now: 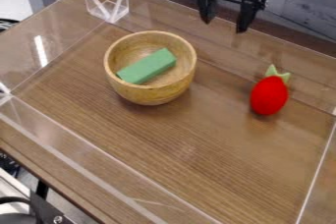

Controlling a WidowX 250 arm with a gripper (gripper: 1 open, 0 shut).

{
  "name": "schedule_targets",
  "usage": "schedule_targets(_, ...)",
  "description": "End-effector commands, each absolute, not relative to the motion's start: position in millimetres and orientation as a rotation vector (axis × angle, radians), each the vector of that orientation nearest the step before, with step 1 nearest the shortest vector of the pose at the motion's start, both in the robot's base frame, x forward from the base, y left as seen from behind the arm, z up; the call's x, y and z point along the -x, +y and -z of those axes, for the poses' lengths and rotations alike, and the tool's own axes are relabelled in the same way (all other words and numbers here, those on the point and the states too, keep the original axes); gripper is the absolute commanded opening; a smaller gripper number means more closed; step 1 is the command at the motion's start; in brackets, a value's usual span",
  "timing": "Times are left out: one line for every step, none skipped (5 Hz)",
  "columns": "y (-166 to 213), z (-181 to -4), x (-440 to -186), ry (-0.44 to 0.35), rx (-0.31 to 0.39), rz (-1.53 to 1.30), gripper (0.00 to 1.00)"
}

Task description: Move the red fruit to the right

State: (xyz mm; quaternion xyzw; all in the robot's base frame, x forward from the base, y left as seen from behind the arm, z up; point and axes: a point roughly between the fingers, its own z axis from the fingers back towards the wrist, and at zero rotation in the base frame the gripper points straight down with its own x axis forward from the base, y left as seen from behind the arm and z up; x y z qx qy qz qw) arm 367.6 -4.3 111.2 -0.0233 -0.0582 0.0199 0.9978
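The red fruit (269, 93) is a small bright red strawberry with a green leafy top, lying on the wooden table at the right. My gripper (225, 18) hangs at the back of the table, up and to the left of the fruit and well apart from it. Its two dark fingers point down, spread open, with nothing between them.
A wooden bowl (149, 68) holding a flat green block (144, 67) sits left of centre. Clear plastic walls (53, 31) ring the table, with a folded clear piece (108, 7) at the back left. The right wall (319, 164) stands close to the fruit.
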Motion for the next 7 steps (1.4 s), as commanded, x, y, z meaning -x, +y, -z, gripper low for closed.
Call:
schedule_targets(-3.3,-123.3,-370.0,-0.158,0.042,-0.079,1.0)
schedule_targets(-7.8,-119.2,-370.2,-0.156,0.039,-0.079,1.0)
schedule_targets(-12.4,-116.0,-370.6,-0.158,0.036,-0.079,1.0)
schedule_targets(-4.2,-112.4,-363.3,-0.151,0.035,-0.138,1.0)
schedule_targets(10.9,-120.8,-354.7,-0.169,0.041,-0.214,1.0)
schedule_targets(28.2,-139.9,-346.5,-0.199,0.048,-0.234,1.0)
schedule_targets(46.7,-155.2,-338.4,-0.229,0.045,-0.248,1.0)
